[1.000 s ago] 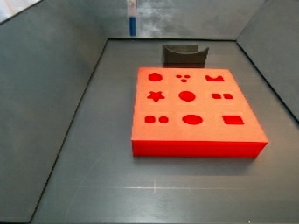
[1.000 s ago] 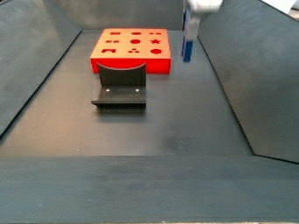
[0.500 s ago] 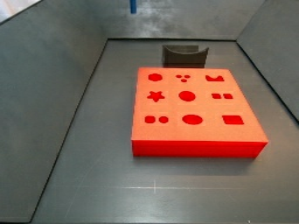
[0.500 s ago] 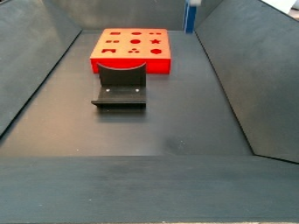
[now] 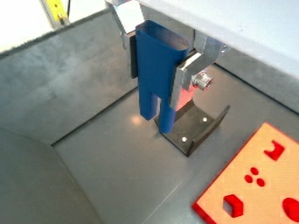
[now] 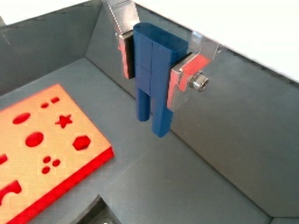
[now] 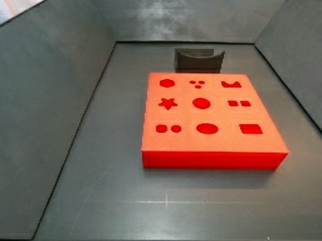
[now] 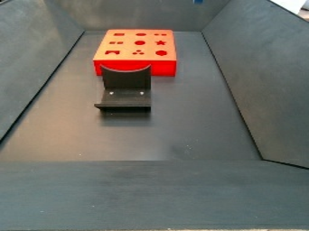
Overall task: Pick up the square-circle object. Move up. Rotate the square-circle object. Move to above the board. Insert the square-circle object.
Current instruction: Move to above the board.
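Observation:
The gripper is shut on the square-circle object, a blue elongated peg that hangs upright between the silver fingers and reaches below them. Both wrist views show this grip, with the peg high above the floor. The board, a flat red-orange block with shaped holes, lies on the floor in both side views. It also shows in both wrist views, off to the side of the peg and far below it. The gripper is above the top edge of both side views, and only the peg's tip still shows in one of them.
The fixture, a dark bracket, stands on the floor just beyond the board's end; it also shows in the other side view and in a wrist view. Sloping grey walls enclose the dark floor.
The gripper with the blue peg has risen straight up and has left the top of both side views, except for the peg's tip, which still shows in one of them. The board and the fixture have not moved.

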